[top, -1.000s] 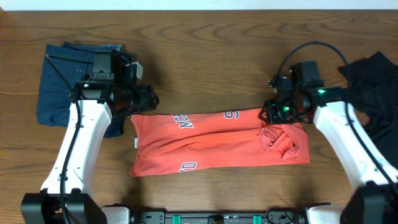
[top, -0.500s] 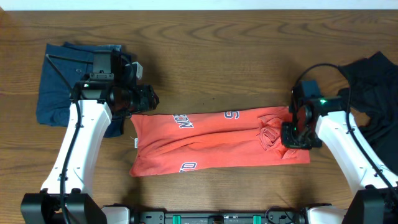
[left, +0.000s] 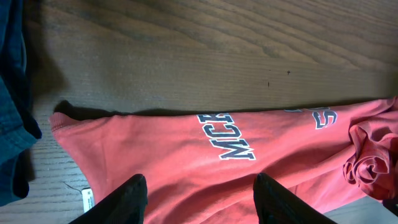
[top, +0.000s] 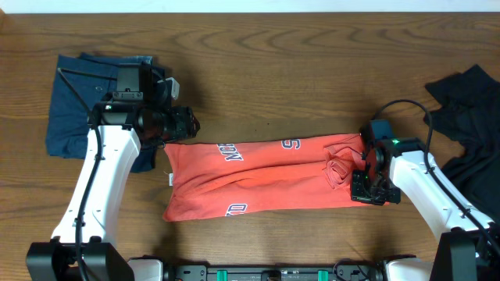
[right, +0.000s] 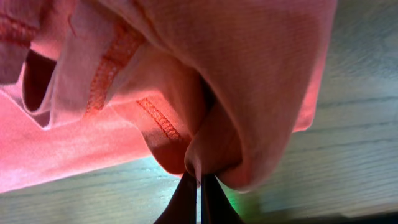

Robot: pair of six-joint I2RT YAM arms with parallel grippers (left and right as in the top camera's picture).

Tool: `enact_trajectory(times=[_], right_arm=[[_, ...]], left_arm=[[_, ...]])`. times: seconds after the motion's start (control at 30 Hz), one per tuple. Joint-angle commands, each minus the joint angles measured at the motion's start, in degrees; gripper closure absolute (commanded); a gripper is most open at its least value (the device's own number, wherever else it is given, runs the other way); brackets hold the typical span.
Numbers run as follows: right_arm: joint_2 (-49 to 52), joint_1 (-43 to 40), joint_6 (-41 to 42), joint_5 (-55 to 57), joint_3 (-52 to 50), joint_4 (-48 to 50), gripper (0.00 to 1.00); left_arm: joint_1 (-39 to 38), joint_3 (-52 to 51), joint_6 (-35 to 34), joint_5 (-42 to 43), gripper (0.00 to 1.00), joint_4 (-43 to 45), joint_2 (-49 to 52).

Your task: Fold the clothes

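Folding looks about half done: the coral-red T-shirt (top: 258, 176) lies as a long band across the worktop (top: 273, 70). The right end effector (right: 199, 183) pinches cloth at its right end, while the left end effector (left: 199, 183) hangs spread above its left end. Next, probably, the pinched end must be released and gripped again at the right.

White arms (top: 98, 183), black wrists (top: 168, 122), seemingly matte-black left gripper (left: 198, 202).

T-shirt (top: 266, 176): coral-red, with seam stitching in a deeper orange-red. Lettering (left: 231, 135): navy, outlined in white. Tag (top: 169, 179): white. Navy garment (top: 74, 105): dark, slightly faded blue. Black garment (top: 469, 109): plain black. Table (top: 273, 62): mid-brown wood with darker wavy grain. Right arm (top: 437, 187): white shell, black joints, small green light.
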Motion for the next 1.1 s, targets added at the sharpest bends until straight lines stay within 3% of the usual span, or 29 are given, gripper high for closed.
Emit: enact_trajectory(times=[0.0, 0.2, 0.43, 0.47, 0.5, 0.53, 0.57, 0.8, 0.9, 0.97, 1.07], right_arm=[[0.04, 0.85, 0.57, -3.87, 0.81, -0.48, 0.99], [-0.07, 4.26, -9.01, -16.70, 3.10, -0.39, 0.99], [-0.04, 11.39, -11.63, -14.78, 3.10, 0.55, 0.98], [-0.04, 12.09, -11.63, -13.88, 3.10, 0.70, 0.89], [-0.04, 12.59, -11.61, -12.68, 3.10, 0.87, 0.68], [-0.04, 12.72, -11.37, -11.67, 3.10, 1.05, 0.57], [-0.04, 12.70, -11.37, -11.37, 3.10, 1.18, 0.53], [-0.35, 10.16, -9.22, -11.17, 8.66, 2.21, 0.51], [-0.37, 7.28, -3.74, -7.80, 12.31, 2.86, 0.48], [-0.37, 4.98, -3.43, -5.16, 12.90, 5.11, 0.56], [0.59, 2.54, -3.41, 0.79, 12.83, 5.68, 0.58]], left_arm=[[0.20, 0.74, 0.57, 0.28, 0.43, 0.09, -0.72], [0.20, 0.74, 0.55, 0.28, 0.43, 0.07, -0.72], [0.20, 0.74, 0.55, 0.28, 0.43, 0.07, -0.72], [0.20, 0.74, 0.55, 0.28, 0.43, 0.07, -0.72], [0.20, 0.74, 0.55, 0.28, 0.43, 0.04, -0.72], [0.20, 0.74, 0.55, 0.31, 0.43, 0.04, -0.72], [0.20, 0.74, 0.55, 0.31, 0.43, 0.04, -0.72], [0.20, 0.74, 0.55, 0.28, 0.43, 0.04, -0.72], [0.20, 0.74, 0.55, 0.28, 0.43, 0.02, -0.72], [0.20, 0.74, 0.55, 0.28, 0.43, 0.02, -0.72], [0.20, 0.74, 0.55, 0.31, 0.43, 0.04, -0.72]])
